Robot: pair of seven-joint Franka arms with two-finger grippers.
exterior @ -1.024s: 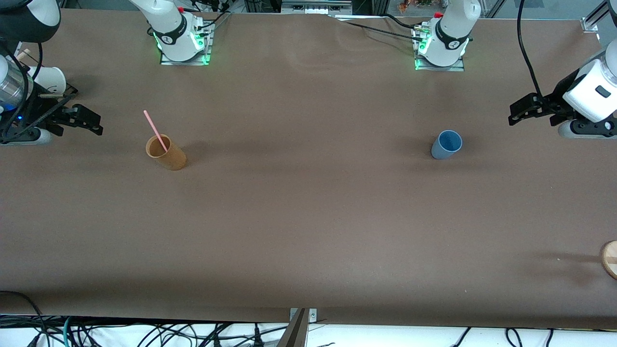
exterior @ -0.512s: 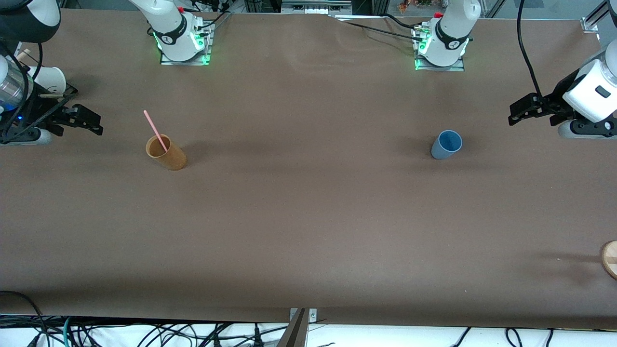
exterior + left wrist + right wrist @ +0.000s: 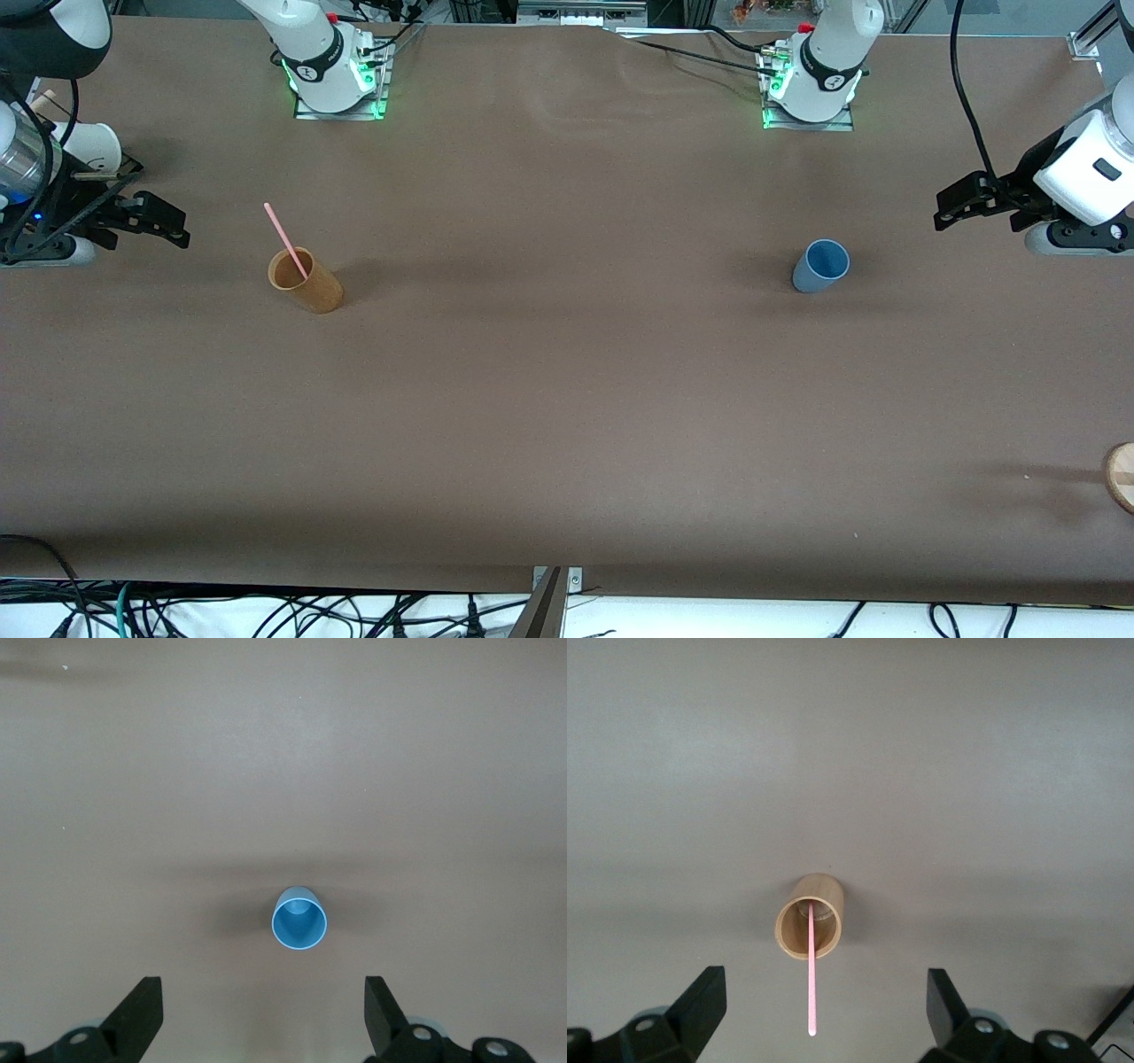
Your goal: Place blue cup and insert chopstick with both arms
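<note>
The blue cup point(image 3: 820, 265) stands upright on the brown table toward the left arm's end; it also shows in the left wrist view point(image 3: 299, 919). The pink chopstick point(image 3: 286, 240) leans in the tan cup point(image 3: 306, 281) toward the right arm's end, and both show in the right wrist view, the chopstick point(image 3: 811, 970) rising out of the tan cup point(image 3: 811, 916). My left gripper point(image 3: 950, 210) is open and empty, up in the air beside the blue cup, with its own view point(image 3: 263, 1010) looking down at it. My right gripper point(image 3: 174, 229) is open and empty, up in the air beside the tan cup point(image 3: 821, 1010).
A white paper cup point(image 3: 89, 146) sits at the table's edge at the right arm's end. A round wooden piece point(image 3: 1122, 476) lies at the table's edge at the left arm's end, near the front camera. Cables hang along the table's front edge.
</note>
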